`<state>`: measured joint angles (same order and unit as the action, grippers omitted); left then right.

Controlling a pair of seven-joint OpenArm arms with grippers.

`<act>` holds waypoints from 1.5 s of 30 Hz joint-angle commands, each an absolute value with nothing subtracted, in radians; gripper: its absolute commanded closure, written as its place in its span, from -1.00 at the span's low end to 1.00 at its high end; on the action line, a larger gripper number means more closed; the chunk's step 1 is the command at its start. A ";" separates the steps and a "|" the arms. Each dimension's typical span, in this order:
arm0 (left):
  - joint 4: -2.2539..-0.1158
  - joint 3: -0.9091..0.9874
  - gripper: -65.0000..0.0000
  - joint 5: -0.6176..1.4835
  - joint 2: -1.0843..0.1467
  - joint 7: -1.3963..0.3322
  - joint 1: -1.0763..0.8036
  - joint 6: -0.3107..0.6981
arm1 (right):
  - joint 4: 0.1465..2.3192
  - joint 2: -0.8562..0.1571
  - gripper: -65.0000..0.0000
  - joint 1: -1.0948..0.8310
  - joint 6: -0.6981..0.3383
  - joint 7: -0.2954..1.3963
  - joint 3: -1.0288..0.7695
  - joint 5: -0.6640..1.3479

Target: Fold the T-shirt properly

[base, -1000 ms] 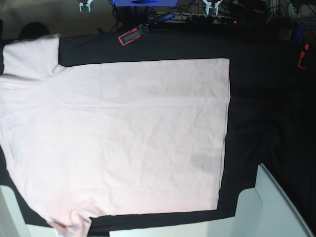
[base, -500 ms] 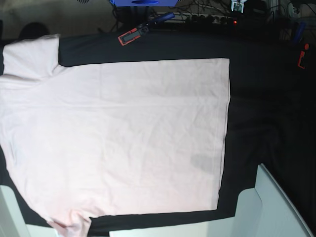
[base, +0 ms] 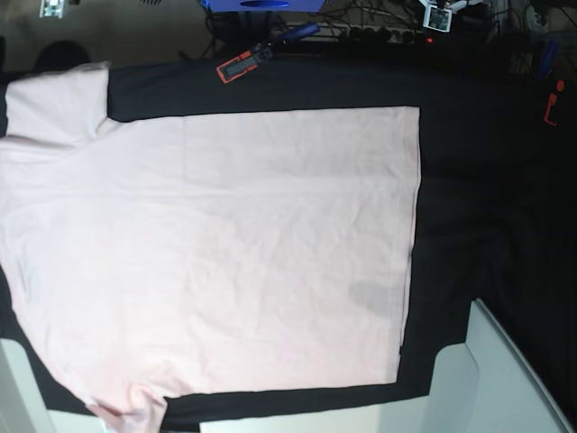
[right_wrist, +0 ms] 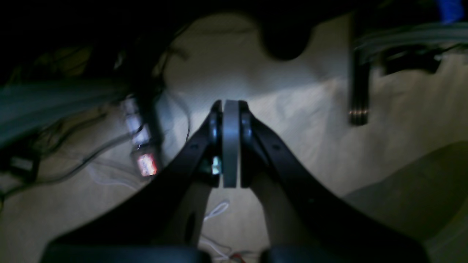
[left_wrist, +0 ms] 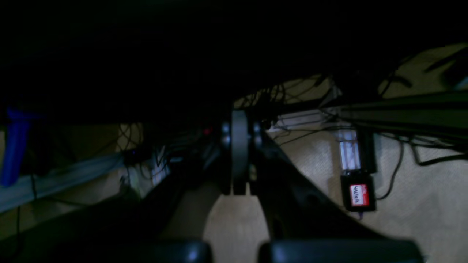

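T-shirt: pale pink, short-sleeved, spread flat and plain side up on the black table cloth that covers the table. It lies sideways in the base view, neck end toward that view's left edge, hem a straight line on the right. One sleeve sticks out at upper left; the other sleeve reaches the bottom edge at lower left. Fabric mostly smooth, with fine creases across the body. A faint grey patch shows near the hem, lower right of the shirt. Unfolded; no fold made in it.

Black cloth shows bare above the shirt, to the right of the hem and in a narrow strip below it.

At the far edge of the table, a red-and-black clamp with a blue handle; a small red clamp sits at the far right edge. White panels stand in the base view's lower right corner.

Left tool: clenched, its two tips pressed against each other, nothing between them. It hangs off the table over tan floor with cables and a black box bearing a red-and-white label.

Right tool: also clenched, tips together, grasping nothing, above the same pale floor and loose cables. View blurred.

Neither tool touches the shirt.
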<state>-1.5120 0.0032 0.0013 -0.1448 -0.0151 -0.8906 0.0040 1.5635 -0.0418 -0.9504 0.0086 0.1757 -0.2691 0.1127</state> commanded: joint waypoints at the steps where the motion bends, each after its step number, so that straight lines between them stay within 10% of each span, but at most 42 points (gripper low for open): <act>1: -1.555 0.031 1.00 0.002 -0.154 -0.002 -0.908 -0.007 | 1.615 -0.041 1.00 -0.967 0.008 0.186 -0.303 0.114; 10: -1.713 0.162 1.00 0.001 -0.133 -0.004 -0.886 -0.007 | 1.744 -0.044 1.00 -0.805 -0.016 0.275 -0.479 0.114; 25: -1.715 0.217 1.00 -0.008 -0.093 -0.005 -0.722 -0.007 | 1.735 -0.018 0.96 -0.338 -0.585 0.713 -0.888 0.153; 35: -1.718 0.219 1.00 -0.001 -0.091 -0.173 -0.662 -0.005 | 1.684 -0.019 -0.38 -0.202 -0.698 0.958 -1.067 0.154; 45: -1.722 0.213 1.00 -0.001 -0.099 -0.170 -0.661 -0.004 | 1.325 -0.133 -0.42 -0.151 -0.698 0.964 -1.133 0.156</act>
<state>-1.7073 0.2073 0.0013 -0.0910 -0.1905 -0.6529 0.0051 1.3102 -0.1154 -0.1539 -0.6918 0.9749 -1.1320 0.1448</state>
